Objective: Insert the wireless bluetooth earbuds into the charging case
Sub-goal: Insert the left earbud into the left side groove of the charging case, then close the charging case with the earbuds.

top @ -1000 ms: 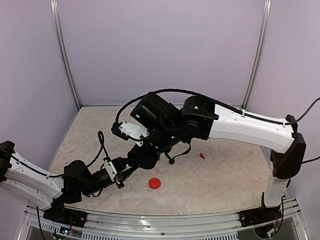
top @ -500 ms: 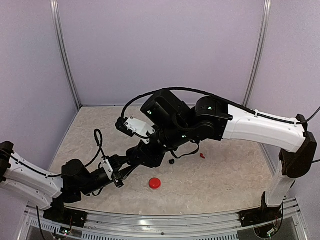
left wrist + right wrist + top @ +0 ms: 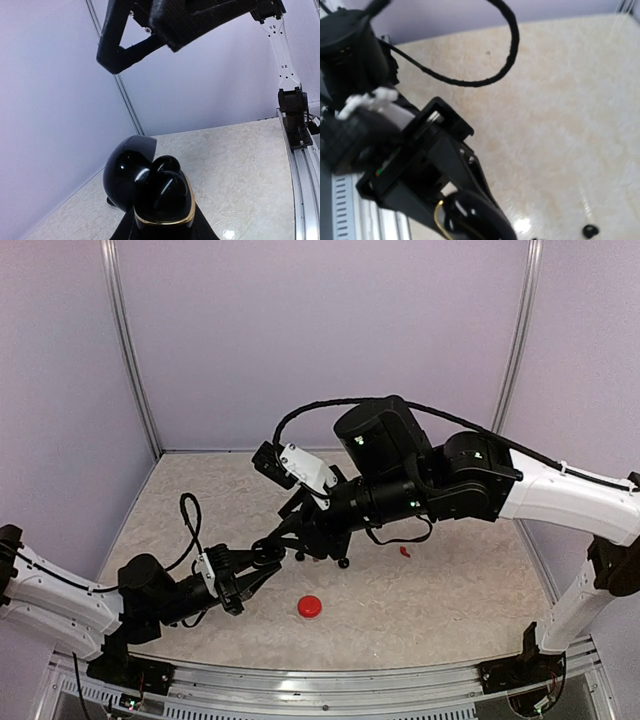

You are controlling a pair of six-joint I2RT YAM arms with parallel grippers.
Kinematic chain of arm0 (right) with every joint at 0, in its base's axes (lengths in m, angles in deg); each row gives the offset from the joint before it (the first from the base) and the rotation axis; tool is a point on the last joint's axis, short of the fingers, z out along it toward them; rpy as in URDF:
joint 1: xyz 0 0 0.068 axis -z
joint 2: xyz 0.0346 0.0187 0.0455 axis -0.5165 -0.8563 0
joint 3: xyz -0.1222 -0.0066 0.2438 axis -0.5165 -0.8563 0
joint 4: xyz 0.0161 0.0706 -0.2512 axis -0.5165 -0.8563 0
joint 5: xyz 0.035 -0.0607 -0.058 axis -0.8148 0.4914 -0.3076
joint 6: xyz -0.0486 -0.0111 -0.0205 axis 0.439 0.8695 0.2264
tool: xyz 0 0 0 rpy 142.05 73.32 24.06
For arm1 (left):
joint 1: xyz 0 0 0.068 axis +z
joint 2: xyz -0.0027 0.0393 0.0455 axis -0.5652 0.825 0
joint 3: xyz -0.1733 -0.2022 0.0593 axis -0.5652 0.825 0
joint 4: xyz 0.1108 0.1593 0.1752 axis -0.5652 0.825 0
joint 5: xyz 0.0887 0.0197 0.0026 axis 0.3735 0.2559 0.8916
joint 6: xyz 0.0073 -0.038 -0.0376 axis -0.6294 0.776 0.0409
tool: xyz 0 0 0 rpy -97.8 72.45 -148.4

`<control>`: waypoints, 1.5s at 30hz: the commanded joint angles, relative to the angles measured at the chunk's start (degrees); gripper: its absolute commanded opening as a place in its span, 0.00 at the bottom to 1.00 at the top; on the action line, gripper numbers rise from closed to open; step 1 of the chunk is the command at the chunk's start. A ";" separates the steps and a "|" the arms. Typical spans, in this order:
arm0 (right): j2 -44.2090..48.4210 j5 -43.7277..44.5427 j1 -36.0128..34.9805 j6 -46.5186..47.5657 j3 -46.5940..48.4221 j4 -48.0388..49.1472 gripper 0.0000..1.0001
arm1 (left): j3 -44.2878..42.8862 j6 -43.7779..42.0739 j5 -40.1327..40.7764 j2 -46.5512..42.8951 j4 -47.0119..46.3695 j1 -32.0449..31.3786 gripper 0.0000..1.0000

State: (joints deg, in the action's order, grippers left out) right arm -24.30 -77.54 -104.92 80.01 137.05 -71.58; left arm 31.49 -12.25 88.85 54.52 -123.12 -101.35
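Note:
My left gripper (image 3: 162, 222) is shut on an open black charging case (image 3: 165, 200) with a gold rim, held above the table. Its lid (image 3: 125, 170) is tipped back to the left, and its wells are empty. A finger of my right gripper (image 3: 127, 47) hangs well above the case; its jaw gap does not show. In the top view the right gripper (image 3: 298, 540) is just up and right of the left gripper (image 3: 250, 570). The right wrist view shows the held case (image 3: 470, 215) from above. Two loose black earbuds (image 3: 343, 563) and a red earbud (image 3: 404, 551) lie on the table.
A shut red case (image 3: 310, 607) lies on the marble-look table (image 3: 450, 590) in front of the grippers. A loose black earbud (image 3: 590, 230) also shows in the right wrist view. Lilac walls with metal posts (image 3: 130, 350) close in the back and sides.
My right arm has lifted and swung up and to the right, away from the case in the left gripper. The left gripper has stayed shut on the case, shifting slightly.

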 commanded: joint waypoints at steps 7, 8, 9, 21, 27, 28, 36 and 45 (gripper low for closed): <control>4.74 2.20 -0.18 7.12 -6.58 6.63 0.54 | 0.85 12.29 -10.39 -4.95 -2.97 5.21 0.00; 5.58 1.97 -0.20 7.12 -7.49 7.64 0.57 | 1.02 13.38 -11.13 -5.37 -3.20 5.70 0.00; 6.59 2.11 -0.20 7.12 -8.53 8.77 0.58 | 1.27 14.46 -11.84 -5.59 -3.58 6.09 0.00; 14.31 2.86 1.11 5.99 -19.68 17.36 0.63 | 1.21 30.15 -18.30 -9.44 -2.35 11.05 0.00; 16.90 -3.32 3.25 7.06 -24.71 22.84 0.69 | 0.27 33.72 -21.38 -11.02 0.14 11.21 0.01; 17.14 -4.00 3.47 7.63 -25.21 23.86 0.69 | -0.03 34.13 -22.27 -11.13 0.74 11.24 0.01; 12.36 -11.43 4.32 10.70 -21.31 25.45 0.74 | -1.72 35.29 -25.16 -10.37 3.68 10.42 0.00; 6.14 -17.44 4.37 12.00 -16.31 25.64 0.76 | -3.10 33.60 -24.70 -8.69 4.69 7.87 0.00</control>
State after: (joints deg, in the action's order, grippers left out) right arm -15.86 -91.22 -101.03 90.70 117.62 -47.21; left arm 30.94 22.22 65.00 45.05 -118.69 -92.30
